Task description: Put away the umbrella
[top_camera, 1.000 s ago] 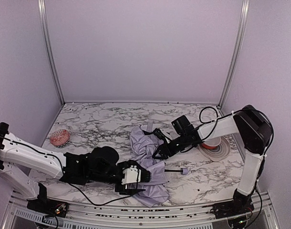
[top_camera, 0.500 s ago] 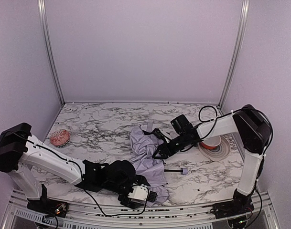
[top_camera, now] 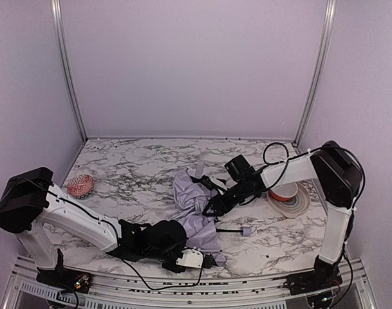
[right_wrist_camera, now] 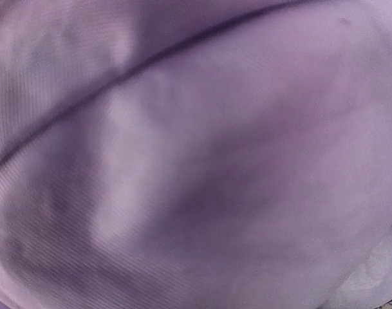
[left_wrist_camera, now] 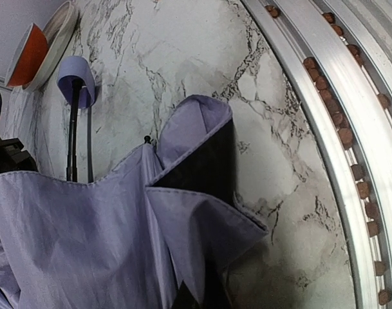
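The umbrella [top_camera: 196, 212], crumpled on the surface [top_camera: 131, 174], is pinched at its near hem by the tightly closed left claw [top_camera: 208, 260], likely for gathering, and pressed by the right claw [top_camera: 214, 207], whose opening cannot be told

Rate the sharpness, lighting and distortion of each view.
Top external: evenly lit, sharp, no glare. Left wrist: crisp on the folds of the umbrella, but the wide lens bends the metal rail into a curve. Right wrist: the umbrella's fabric fills the frame, too close to focus, blurred throughout.
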You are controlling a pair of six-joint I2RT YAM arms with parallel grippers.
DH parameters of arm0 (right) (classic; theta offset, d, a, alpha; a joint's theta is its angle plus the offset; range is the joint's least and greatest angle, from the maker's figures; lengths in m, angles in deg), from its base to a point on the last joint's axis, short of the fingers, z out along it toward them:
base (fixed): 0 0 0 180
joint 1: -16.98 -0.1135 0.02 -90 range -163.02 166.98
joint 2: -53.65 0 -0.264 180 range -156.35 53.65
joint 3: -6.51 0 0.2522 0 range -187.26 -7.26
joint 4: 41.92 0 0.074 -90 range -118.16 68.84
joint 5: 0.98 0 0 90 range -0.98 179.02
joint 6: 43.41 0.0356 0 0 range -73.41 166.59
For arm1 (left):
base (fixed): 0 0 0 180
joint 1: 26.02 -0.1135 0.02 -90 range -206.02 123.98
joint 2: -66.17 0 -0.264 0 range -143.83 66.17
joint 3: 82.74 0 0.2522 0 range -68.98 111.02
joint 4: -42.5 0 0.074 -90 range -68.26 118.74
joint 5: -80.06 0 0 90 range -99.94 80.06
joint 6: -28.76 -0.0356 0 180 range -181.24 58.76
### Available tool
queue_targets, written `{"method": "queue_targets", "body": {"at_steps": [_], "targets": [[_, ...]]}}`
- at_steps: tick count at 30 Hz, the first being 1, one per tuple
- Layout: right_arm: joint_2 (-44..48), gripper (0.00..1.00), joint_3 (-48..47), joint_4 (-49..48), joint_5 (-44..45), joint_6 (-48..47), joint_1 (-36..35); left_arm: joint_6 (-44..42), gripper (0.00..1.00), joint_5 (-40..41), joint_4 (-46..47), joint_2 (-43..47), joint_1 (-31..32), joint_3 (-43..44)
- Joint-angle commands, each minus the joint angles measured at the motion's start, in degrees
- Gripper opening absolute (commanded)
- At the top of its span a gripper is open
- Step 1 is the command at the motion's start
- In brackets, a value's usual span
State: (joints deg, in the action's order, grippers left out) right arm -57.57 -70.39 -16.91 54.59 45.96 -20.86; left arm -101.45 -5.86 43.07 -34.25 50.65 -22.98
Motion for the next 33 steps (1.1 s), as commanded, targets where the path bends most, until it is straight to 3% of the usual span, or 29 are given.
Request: {"method": "queue_targets", "body": {"at_steps": [1, 6, 10, 21, 28, 33], "targets": [[-2.6, 0.45, 2.1, 6.6, -1.9, -3.4, -2.5, 5.2, 0.0, 4.7, 4.7, 5.0, -1.3, 0.3], [-4.5, 0.43, 1.2, 8.5, -5.0, -7.4, -5.4, 14.3, 0.0, -2.6, 10.1, 11.5, -7.2, 0.2], [-5.3, 0.42, 1.6, 8.1, -7.1, -8.4, -6.0, 18.6, 0.0, -4.1, 12.8, 11.7, -11.5, -1.0], [-5.7, 0.39, 2.0, 7.0, -11.8, -9.0, -5.9, 28.4, 0.0, -2.8, 13.9, 2.9, -20.7, -3.7], [-3.6, 0.4, 2.4, 5.4, -14.7, -7.0, -4.7, 30.3, 0.0, -9.3, 13.0, -5.6, -21.3, -5.0], [2.9, 0.46, 6.5, 2.3, -13.7, -1.5, 1.5, 31.7, 0.0, -12.2, 12.8, -7.3, -21.6, -5.9]]}}
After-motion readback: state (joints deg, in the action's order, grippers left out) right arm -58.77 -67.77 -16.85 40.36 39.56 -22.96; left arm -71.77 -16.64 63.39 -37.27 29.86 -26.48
